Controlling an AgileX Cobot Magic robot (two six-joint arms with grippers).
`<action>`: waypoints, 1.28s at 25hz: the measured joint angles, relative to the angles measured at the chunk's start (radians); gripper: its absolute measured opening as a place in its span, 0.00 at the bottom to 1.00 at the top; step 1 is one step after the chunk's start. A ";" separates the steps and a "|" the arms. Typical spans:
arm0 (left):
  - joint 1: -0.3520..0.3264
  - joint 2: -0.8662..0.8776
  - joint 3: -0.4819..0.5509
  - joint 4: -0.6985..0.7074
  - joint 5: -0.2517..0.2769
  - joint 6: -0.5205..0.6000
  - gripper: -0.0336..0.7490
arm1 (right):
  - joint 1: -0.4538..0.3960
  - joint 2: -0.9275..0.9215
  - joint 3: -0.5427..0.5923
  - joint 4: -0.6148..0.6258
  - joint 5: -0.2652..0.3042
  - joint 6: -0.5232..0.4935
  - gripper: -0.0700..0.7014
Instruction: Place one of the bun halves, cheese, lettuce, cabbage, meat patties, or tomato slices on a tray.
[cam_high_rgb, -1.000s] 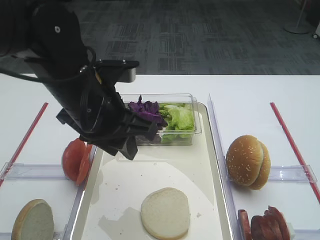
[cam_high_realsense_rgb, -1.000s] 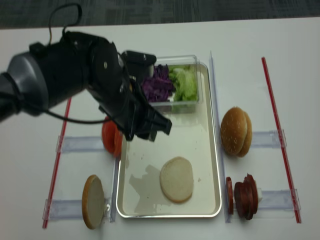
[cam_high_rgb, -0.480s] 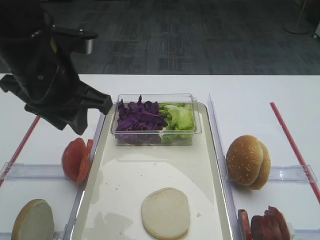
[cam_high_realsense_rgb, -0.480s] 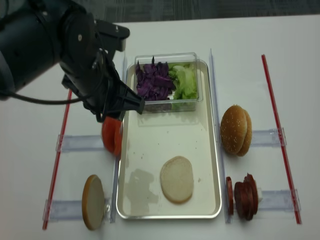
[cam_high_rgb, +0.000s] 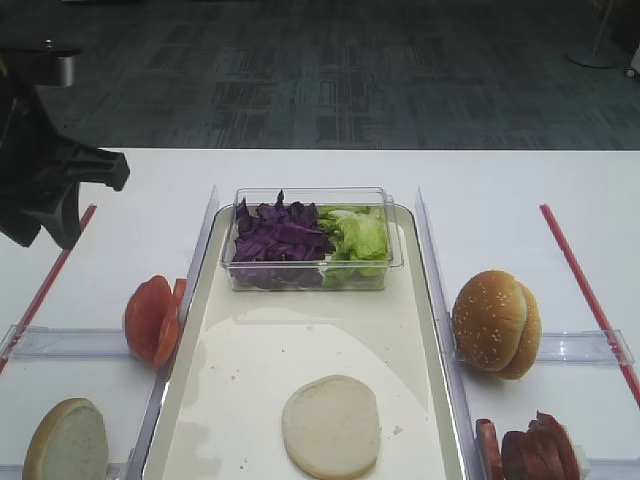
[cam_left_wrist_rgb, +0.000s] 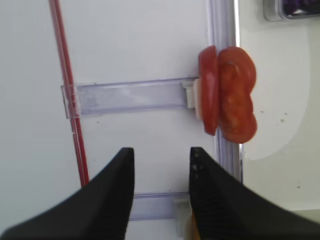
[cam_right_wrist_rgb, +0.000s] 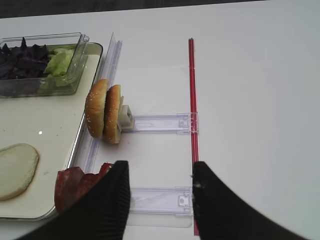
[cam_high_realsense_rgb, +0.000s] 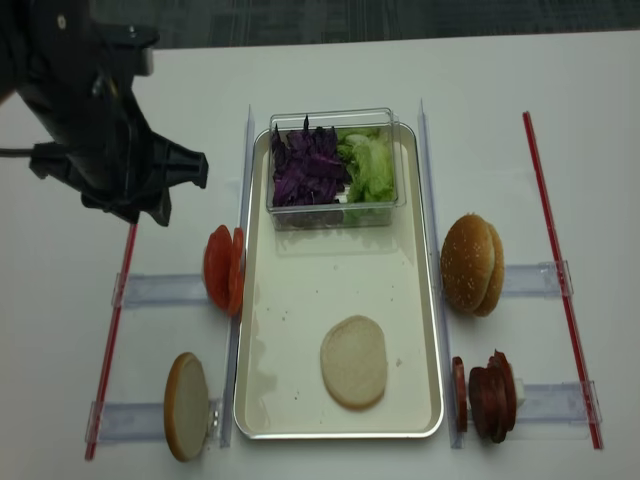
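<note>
A flat cream bun half (cam_high_rgb: 331, 425) (cam_high_realsense_rgb: 353, 360) lies on the long white tray (cam_high_realsense_rgb: 300, 290), touched by neither gripper. A second bun half (cam_high_realsense_rgb: 186, 404) stands on edge in a clear holder at the tray's left. Beyond it stand the tomato slices (cam_high_realsense_rgb: 224, 270) (cam_left_wrist_rgb: 227, 97). My left gripper (cam_left_wrist_rgb: 161, 190) hovers open and empty over bare table left of them. My right gripper (cam_right_wrist_rgb: 160, 195) is open and empty, held back short of the meat patties (cam_right_wrist_rgb: 75, 182) (cam_high_realsense_rgb: 487, 393). A clear tub holds cabbage (cam_high_realsense_rgb: 310, 165) and lettuce (cam_high_realsense_rgb: 368, 165). No cheese is in view.
Sesame buns (cam_high_realsense_rgb: 473, 263) (cam_right_wrist_rgb: 105, 115) stand in a clear holder right of the tray. Red strips (cam_high_realsense_rgb: 560, 270) (cam_high_realsense_rgb: 115, 320) run along both sides of the table. The left arm's dark body (cam_high_realsense_rgb: 100, 120) hangs over the far left.
My left arm has swung left, from above the tray's upper half to beyond the tomato slices. The bun half on the tray has stayed put.
</note>
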 joint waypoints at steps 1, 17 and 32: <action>0.021 0.000 0.000 0.000 0.001 0.000 0.37 | 0.000 0.000 0.000 0.000 0.000 0.000 0.53; 0.269 0.000 0.000 0.073 0.047 0.034 0.37 | 0.000 0.000 0.000 0.000 0.000 -0.002 0.53; 0.269 -0.126 0.073 0.070 0.049 0.045 0.37 | 0.000 0.000 0.000 0.000 0.000 -0.002 0.53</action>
